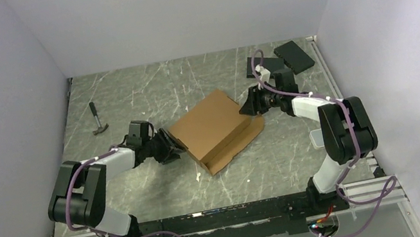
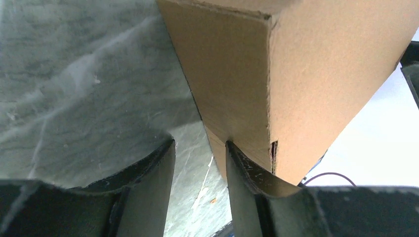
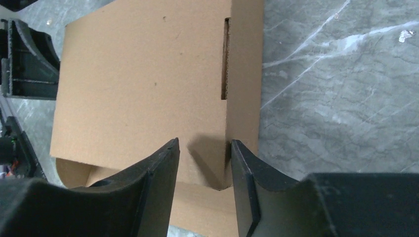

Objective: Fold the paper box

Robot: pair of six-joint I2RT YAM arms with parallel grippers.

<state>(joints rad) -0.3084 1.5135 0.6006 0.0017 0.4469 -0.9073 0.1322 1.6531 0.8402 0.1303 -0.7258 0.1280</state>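
The paper box (image 1: 216,129) is a brown cardboard mailer lying tilted in the middle of the table, its lid down and one flap sticking out at the front right. My left gripper (image 1: 171,146) is at the box's left corner. In the left wrist view (image 2: 200,144) its jaws stand apart with the table showing between them, and the box corner (image 2: 276,89) rests against the right finger (image 2: 247,173). My right gripper (image 1: 250,103) is at the box's right corner. In the right wrist view (image 3: 203,143) it is open over the lid (image 3: 143,84), beside a slot (image 3: 226,59).
A small hammer (image 1: 98,119) lies at the back left. Black flat slabs (image 1: 286,57) lie at the back right. A small grey tray (image 1: 316,138) sits by the right arm. White walls enclose the table on three sides.
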